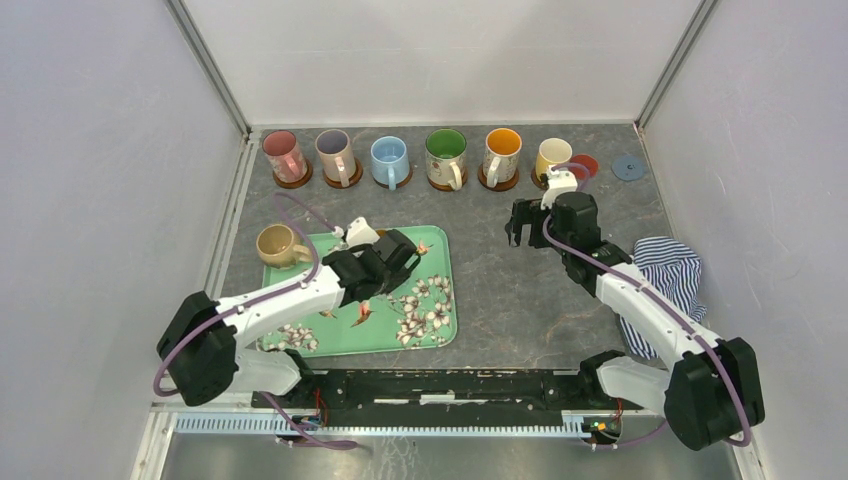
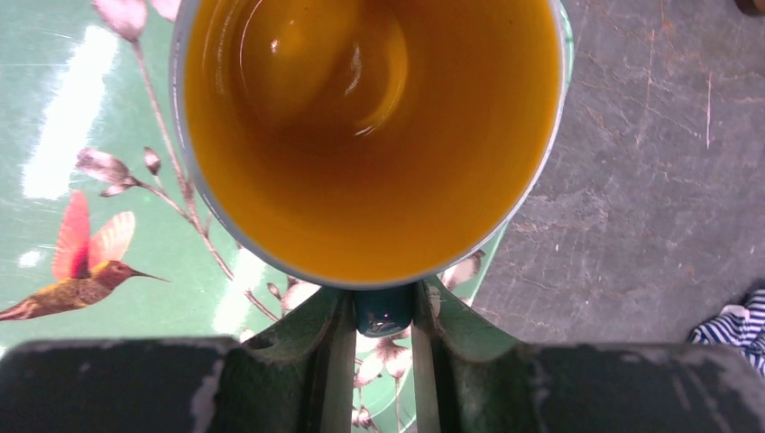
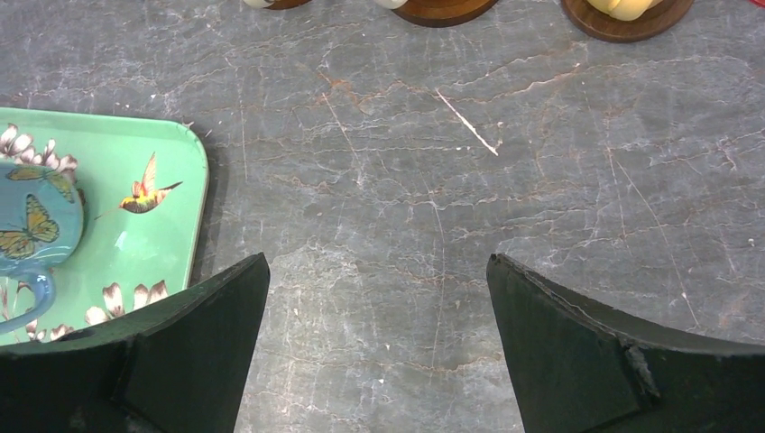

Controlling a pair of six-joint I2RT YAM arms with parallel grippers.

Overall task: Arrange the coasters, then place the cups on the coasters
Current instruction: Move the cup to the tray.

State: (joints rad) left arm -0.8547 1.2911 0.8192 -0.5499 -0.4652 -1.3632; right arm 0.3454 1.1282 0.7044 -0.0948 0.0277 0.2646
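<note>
Tray (image 1: 442, 265) with tan cup (image 1: 277, 245), butterfly cup (image 3: 32, 225)

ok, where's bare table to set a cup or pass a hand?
Widest bare patch: between tray and striped cloth, in front of the cup row, open right hand above it. Narrow strip between cup row and tray. Red coaster and blue-grey coaster at back right sit bare. Crowded: the cup row, and the tray under the left hand gripping a cup.
</note>
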